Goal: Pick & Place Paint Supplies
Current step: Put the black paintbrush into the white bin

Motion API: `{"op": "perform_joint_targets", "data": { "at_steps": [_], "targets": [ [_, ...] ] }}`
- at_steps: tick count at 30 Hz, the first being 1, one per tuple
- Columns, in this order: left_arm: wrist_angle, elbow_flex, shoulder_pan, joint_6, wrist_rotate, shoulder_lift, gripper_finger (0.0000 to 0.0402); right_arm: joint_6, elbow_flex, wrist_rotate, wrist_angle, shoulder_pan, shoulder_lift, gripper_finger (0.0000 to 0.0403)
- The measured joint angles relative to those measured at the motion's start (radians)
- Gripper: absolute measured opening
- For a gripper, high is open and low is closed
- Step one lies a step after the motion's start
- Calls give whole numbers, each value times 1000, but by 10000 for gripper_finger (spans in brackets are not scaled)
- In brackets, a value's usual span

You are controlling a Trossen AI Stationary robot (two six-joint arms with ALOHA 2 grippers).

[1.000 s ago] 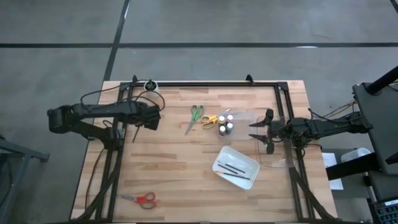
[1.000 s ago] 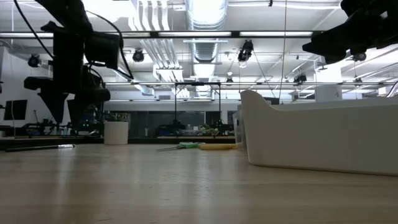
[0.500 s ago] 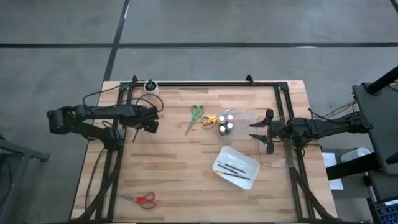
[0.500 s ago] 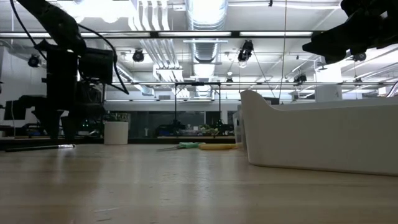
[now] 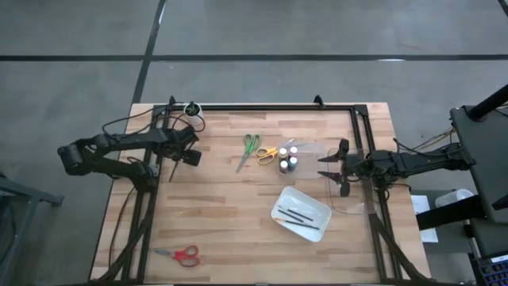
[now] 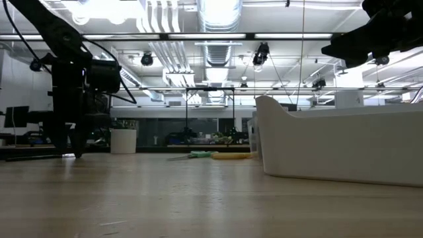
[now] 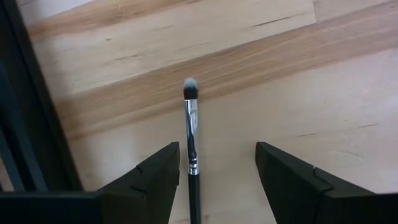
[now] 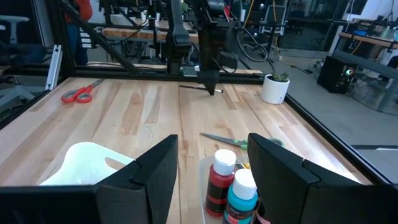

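Counter (image 5: 230,214): pale wooden planks with a dark frame along its edges; it carries everything below.
Left arm (image 5: 119,147): reaches in from the counter's left side, near the far left corner.
Right arm (image 5: 413,163): comes in from the right edge and hangs above the counter's right part.
Tray (image 5: 302,213): white, rectangular, lying askew in the right half of the counter; three thin dark brushes (image 5: 298,214) lie inside it.
Left pincer (image 5: 181,157): lowered over the lone brush (image 7: 191,134), fingers (image 7: 149,180) parted and straddling its handle, one on each side, nothing gripped; in the low view the tips reach down to the counter.
Right pincer (image 5: 327,168): fingers (image 8: 149,180) parted wide, empty, aimed toward the bottles and well clear of them.
Green scissors (image 5: 249,149): near the far middle of the counter, just beside the yellow scissors (image 5: 267,153).
Red scissors (image 5: 181,254): alone near the front left corner.
Bottles (image 5: 288,158): a tight upright cluster just right of the yellow scissors; the right wrist view shows a red one (image 8: 219,180) and a teal one (image 8: 239,193), both pale-capped.
Cup (image 5: 191,109): small, white, round, at the far edge behind the left pincer.
Lone brush: lies flat on the wood, its pale bristle tip pointing away from the left wrist.
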Motion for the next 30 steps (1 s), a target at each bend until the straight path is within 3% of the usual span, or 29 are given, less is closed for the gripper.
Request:
{"op": "perform_joint_targets", "data": {
  "at_steps": [14,24,30],
  "targets": [
    [12,-2,15,23,7,1,211,0,0,0,0,0,0,191],
    [31,-10,15,22,34,1,118,0,0,0,0,0,0,191],
    [40,-11,15,20,40,1,83,0,0,0,0,0,0,191]
  ]
}}
